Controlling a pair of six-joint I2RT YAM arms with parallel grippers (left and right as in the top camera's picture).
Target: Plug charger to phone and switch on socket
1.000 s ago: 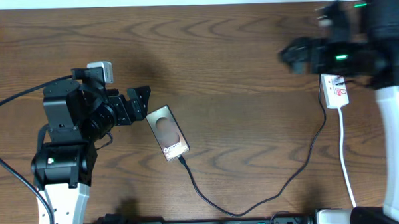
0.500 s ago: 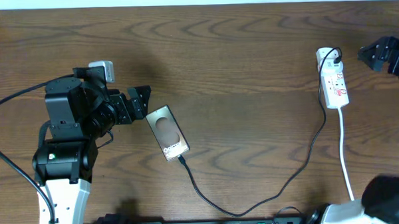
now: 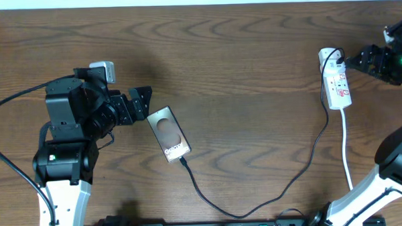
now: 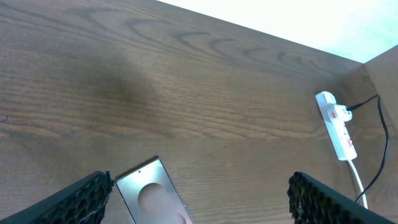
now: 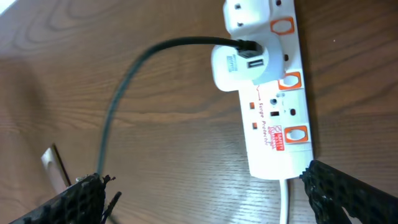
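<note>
**1. End effectors**
- Left end effector (image 3: pixel 144 103): fingers spread wide, nothing held. It hovers just beside the phone's far end. In the wrist view the fingers (image 4: pixel 87 198) flank that end w/o contact.
- Right end effector (image 3: pixel 358 57): also spread, empty. It is just right of the socket's far end, near the far right corner of the worktop (image 3: pixel 252 44). No contact is visible in the wrist view.

**2. Task items**
- Phone (image 3: pixel 169 133): lies flat, back up, left of worktop centre, skewed to the edges.
- Charger (image 3: pixel 258 206): the plug tip meets the phone's near end. The cable loops toward the near edge, then runs up along the right side to a white adapter (image 5: pixel 239 65) seated in the socket.
- Socket (image 3: pixel 336 85): lies by the right edge, long axis approx. far-to-near. A white cord (image 3: pixel 346 155) exits its near end.

**3. Progress (judgement)**
- Charger-to-phone: appears done. Full seating can't be confirmed from overhead.
- Switch-on: appears outstanding. The red-framed switches (image 5: pixel 289 81) are visible, but their on/off pos. can't be read and no indicator light shows.
- Remaining: right end effector to press the switch serving the adapter's outlet. The adapter body crowds the nearest switch, so approach clearance looks tight.
</note>
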